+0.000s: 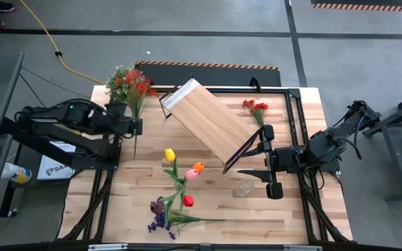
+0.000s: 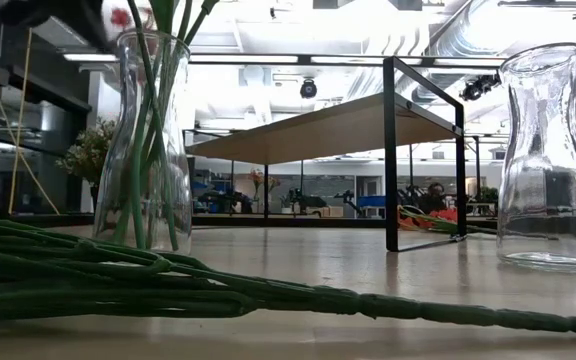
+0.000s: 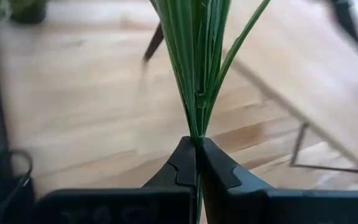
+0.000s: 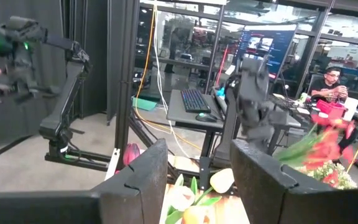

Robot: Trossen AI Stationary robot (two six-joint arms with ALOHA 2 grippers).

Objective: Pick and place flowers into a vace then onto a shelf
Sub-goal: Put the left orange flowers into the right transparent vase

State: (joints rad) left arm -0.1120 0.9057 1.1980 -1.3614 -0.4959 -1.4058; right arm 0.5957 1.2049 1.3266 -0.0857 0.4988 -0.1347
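My left gripper (image 1: 135,127) is shut on a bunch of red spray flowers (image 1: 139,85) over the table's left side. In the low view the tulips' green stems (image 2: 153,150) show inside a clear glass vase (image 2: 148,140). A second clear vase (image 2: 553,160) stands empty near my right gripper (image 1: 260,159), which is open and level, with nothing between its fingers (image 4: 143,180). Several tulips (image 1: 187,174) stand in the first vase, and a purple spray (image 1: 159,223) lies flat on the table's near middle. The light-wood shelf (image 1: 211,122) stands askew at the centre on its black frame. My left gripper pinches the bundled green stems (image 3: 197,134) between its two fingers, slanting down from the table's left. The blossoms lean toward the far edge beyond the fingers. The stems' lower ends (image 2: 138,235) hang below, free in the air over the table.
A bushy green plant (image 1: 118,75) stands at the far left corner. More red flowers (image 1: 255,107) lie at the far right, behind the shelf. Long green stems (image 2: 168,285) cross the near table. The black frame rails (image 1: 295,118) run along the table's right side.
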